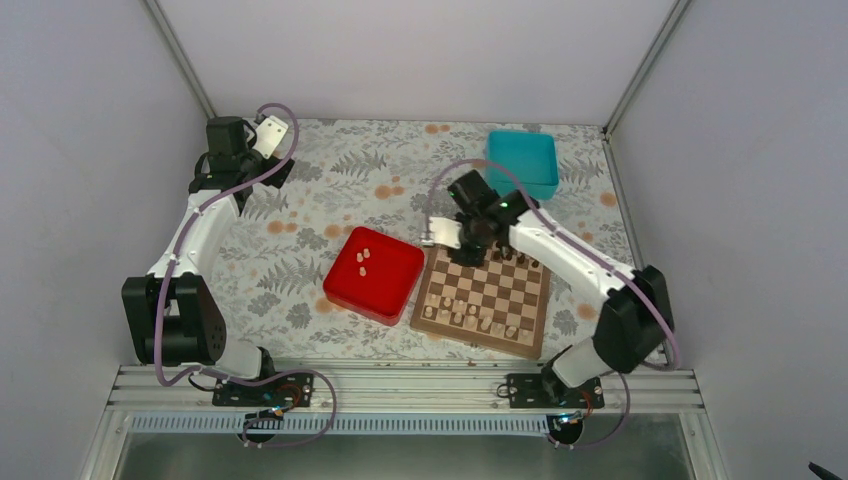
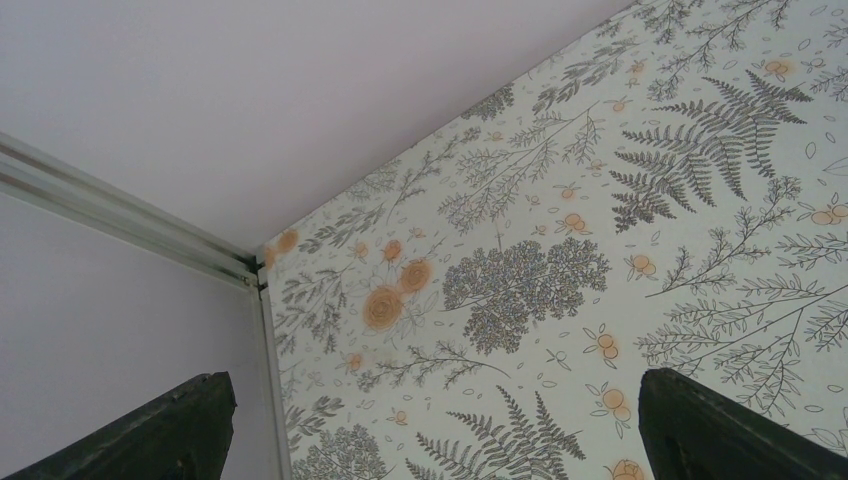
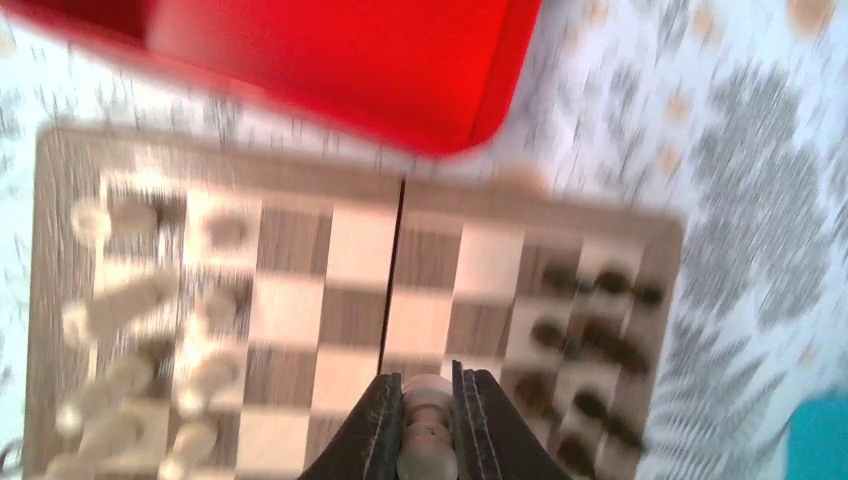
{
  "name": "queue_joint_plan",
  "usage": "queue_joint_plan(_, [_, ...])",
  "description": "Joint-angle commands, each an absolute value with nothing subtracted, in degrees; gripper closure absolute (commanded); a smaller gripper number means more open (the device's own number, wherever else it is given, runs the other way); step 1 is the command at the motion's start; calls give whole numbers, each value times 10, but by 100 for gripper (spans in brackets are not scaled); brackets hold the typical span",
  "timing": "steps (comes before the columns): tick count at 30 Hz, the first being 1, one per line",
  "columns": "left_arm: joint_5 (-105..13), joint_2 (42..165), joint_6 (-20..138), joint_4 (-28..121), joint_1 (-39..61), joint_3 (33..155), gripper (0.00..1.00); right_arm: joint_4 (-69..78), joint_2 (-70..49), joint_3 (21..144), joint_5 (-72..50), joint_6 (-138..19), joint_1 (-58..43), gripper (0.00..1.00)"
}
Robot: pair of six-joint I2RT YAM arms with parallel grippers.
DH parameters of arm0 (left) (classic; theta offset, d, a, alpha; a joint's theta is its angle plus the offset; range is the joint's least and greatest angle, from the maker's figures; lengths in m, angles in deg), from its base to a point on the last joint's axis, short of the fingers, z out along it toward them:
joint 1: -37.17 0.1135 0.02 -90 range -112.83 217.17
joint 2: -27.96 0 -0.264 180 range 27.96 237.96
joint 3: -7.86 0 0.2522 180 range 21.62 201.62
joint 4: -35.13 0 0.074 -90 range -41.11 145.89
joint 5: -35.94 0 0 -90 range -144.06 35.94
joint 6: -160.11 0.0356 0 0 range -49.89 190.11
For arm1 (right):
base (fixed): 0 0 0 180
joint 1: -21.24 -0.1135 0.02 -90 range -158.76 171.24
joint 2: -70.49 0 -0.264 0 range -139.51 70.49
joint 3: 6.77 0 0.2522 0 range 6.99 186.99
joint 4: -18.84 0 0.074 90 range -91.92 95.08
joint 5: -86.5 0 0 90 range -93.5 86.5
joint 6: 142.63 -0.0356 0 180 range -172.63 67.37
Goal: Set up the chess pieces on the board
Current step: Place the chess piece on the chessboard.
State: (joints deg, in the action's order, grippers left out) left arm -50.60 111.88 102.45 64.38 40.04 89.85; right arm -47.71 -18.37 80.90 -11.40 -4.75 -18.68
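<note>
The board (image 1: 520, 300) lies right of centre, its far edge under my right arm; the right wrist view shows it blurred (image 3: 360, 250). Several pale chess pieces (image 1: 470, 318) stand along its near rows and show as a smear at the left of the right wrist view (image 3: 130, 300). Three more lie in the red tray (image 1: 362, 258). Dark pieces (image 1: 505, 255) stand on the far rows. My right gripper (image 1: 470, 245) hovers over the board's far left part, shut on one pale piece (image 3: 427, 420). My left gripper (image 2: 430, 440) is open over bare cloth at the far left corner.
The red tray (image 1: 385, 290) sits just left of the board, its corner in the right wrist view (image 3: 350, 60). A teal box (image 1: 523, 160) stands behind the board. Floral cloth (image 2: 560, 270) covers the table, bounded by white walls with metal corner posts (image 2: 120, 215).
</note>
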Motion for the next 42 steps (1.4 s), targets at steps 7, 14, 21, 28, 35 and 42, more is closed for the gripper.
queue_joint_plan(7, [-498, 1113, 1020, 646, 403, 907, 0, -512, -54, 623, -108, -43, -89, 92])
queue_joint_plan(14, [-503, 1116, 1021, 643, 403, 904, 0, -525, -48, 586, -156, -25, -82, 91])
queue_joint_plan(21, [-509, 1113, 1022, 641, 403, 899, 0, -524, -80, 563, -191, 2, -83, 90])
queue_joint_plan(28, [-511, 1119, 1023, 640, 403, 899, 0, -523, -91, 550, -207, 18, -83, 90])
queue_joint_plan(35, [-512, 1121, 1023, 641, 403, 900, 0, -513, -94, 534, -211, 18, -83, 89])
queue_joint_plan(42, [-513, 1119, 1024, 642, 403, 900, 0, -498, -95, 528, -206, 15, -83, 89])
